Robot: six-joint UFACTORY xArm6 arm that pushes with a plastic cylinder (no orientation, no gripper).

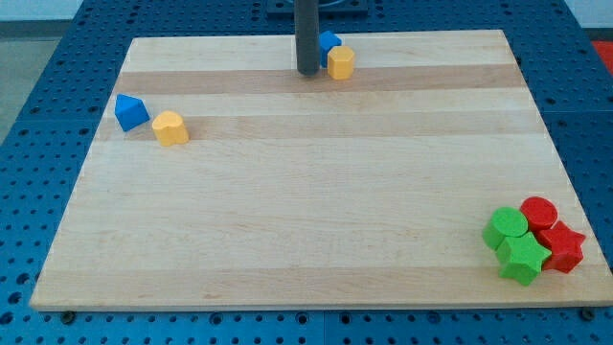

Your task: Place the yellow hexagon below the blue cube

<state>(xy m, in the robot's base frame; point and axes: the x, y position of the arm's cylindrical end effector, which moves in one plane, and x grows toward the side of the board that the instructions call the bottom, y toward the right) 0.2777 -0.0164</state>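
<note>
green blocks (515, 246) and red blocks (553, 233) are sitting nearest; far beyond them, my tip (307, 73) is resting bare just left of the yellow hexagon (341, 63), which is touching the blue cube (329, 42); no writing is showing.

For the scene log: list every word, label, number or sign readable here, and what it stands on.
None: no readable text, number or sign on the wooden board, the blue perforated table, my tip, or any block, including the yellow hexagon and blue cube.
</note>
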